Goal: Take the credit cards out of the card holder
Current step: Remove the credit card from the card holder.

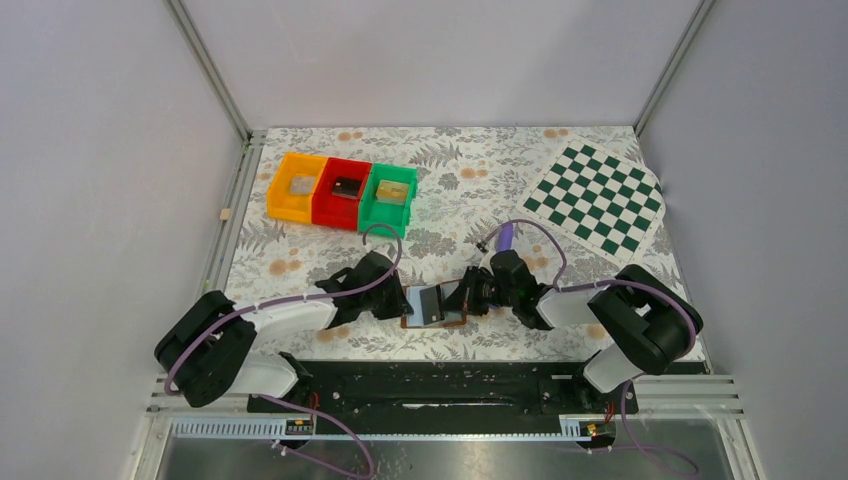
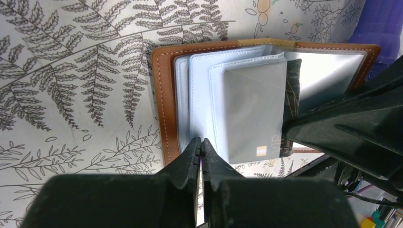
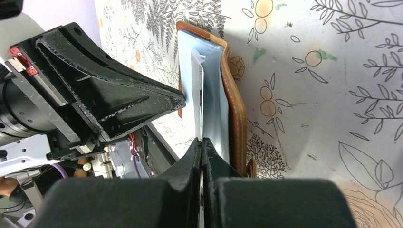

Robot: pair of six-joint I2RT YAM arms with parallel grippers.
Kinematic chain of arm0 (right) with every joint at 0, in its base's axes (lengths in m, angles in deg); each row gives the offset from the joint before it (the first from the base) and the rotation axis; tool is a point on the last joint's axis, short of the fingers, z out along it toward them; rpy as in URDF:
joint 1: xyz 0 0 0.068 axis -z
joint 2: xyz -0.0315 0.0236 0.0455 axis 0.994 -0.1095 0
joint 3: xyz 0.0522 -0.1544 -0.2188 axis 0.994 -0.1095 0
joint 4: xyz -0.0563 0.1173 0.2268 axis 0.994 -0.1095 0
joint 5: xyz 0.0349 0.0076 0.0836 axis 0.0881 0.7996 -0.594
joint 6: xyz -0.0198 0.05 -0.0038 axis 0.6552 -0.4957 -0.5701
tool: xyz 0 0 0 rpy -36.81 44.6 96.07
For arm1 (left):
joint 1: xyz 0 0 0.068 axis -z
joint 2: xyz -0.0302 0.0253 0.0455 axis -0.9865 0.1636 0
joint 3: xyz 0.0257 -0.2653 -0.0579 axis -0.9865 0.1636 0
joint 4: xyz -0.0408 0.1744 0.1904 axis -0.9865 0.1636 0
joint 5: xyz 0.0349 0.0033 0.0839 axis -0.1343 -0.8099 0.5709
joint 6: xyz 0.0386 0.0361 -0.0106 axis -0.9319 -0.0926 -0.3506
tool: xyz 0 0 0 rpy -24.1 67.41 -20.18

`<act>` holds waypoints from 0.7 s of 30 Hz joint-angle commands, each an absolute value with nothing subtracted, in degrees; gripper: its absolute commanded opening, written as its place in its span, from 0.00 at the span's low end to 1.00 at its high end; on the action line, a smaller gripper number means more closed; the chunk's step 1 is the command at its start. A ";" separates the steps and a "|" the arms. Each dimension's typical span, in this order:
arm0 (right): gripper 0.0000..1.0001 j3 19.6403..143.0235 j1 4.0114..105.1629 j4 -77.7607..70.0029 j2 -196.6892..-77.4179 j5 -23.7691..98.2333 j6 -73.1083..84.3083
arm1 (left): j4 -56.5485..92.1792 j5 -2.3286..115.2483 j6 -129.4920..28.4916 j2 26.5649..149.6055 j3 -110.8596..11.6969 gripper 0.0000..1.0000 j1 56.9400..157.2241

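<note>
Left wrist is showing your left gripper [image 2: 202, 147] pinching the holder [image 2: 164, 95] flat. Your right gripper [image 3: 202, 145], closed thin on a card [image 2: 291, 90], should be pulling straight outward, not lifting.

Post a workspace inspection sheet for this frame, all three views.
Surface: floral-print tabletop, flat.
Job's things: card holder open, near centre; grey card in a pale sleeve, its dark edge uncovered.
Clutter: orange bin, red bin, green bin at far left, each holding something; checkered mat far right; purple stick right of centre.
Grippers: left gripper shut on the holder's edge; right gripper shut on an inner leaf, card or sleeve unclear.
Cables: purple cables loop near both grippers.
Surroundings: white walls, metal frame.
</note>
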State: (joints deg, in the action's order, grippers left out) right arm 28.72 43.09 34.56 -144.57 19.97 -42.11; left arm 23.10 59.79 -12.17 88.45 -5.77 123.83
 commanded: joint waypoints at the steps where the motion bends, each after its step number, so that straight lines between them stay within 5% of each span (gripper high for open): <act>1: 0.00 31.12 43.24 31.15 -143.79 20.14 -39.52 | 31.40 67.05 -13.39 92.87 -5.28 0.03 123.64; 21: 0.00 31.17 45.17 15.07 -128.63 26.62 -34.29 | 32.22 67.20 -12.64 92.84 -4.51 0.03 123.60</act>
State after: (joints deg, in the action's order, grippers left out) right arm 29.20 44.56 18.72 -131.28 24.56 -36.58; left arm 23.12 60.54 -11.01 90.74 -7.59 123.85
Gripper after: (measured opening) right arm 0.020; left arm 0.032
